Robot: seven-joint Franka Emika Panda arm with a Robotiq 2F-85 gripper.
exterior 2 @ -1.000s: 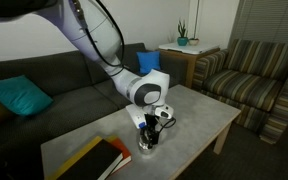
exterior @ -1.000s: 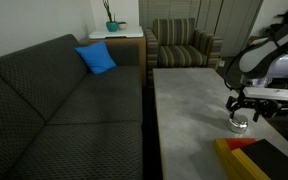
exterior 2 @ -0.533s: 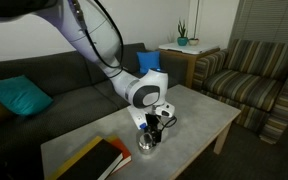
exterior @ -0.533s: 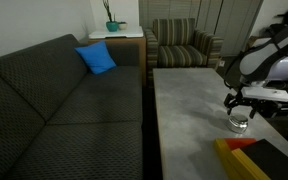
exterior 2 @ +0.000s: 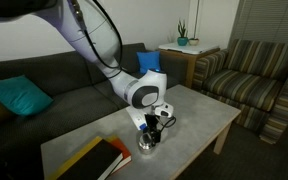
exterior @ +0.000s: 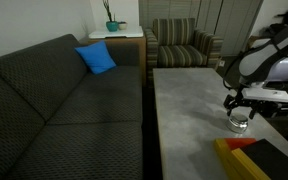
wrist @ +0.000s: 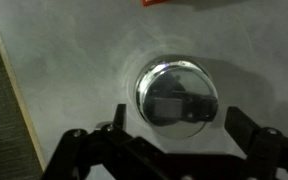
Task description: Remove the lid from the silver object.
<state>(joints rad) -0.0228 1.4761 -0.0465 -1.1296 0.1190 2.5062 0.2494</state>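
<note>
While the pincer [exterior: 243, 110] hangs just over the silver object [exterior: 240, 124], its jaws stand wide apart, nothing clamped. In the wrist view the two dark fingers [wrist: 89, 148] sit either side of the lid [wrist: 177, 95], with bare desk showing in the gap on each side, no contact seen. The lid is seated on the pot: round, flat-topped, shiny, reflecting the camera.

The silver object stands upright on the grey desk [exterior: 189, 110], near the yellow-and-red stack of books [exterior: 246, 160]; in both exterior views the two are apart, not touching. An orange-red strip at the top edge of the wrist view looks like part of that stack.

The white arm [exterior 2: 104, 50] comes in from above and bends down to the pot [exterior 2: 148, 141].

Around it: dark sofa [exterior: 54, 100] beside the desk, blue cushion [exterior: 97, 58] on it, teal cushion [exterior 2: 19, 97] seen in an exterior view, striped armchair [exterior: 184, 45] past the desk's far end, small potted plant [exterior: 111, 24] on a side table in the corner.
</note>
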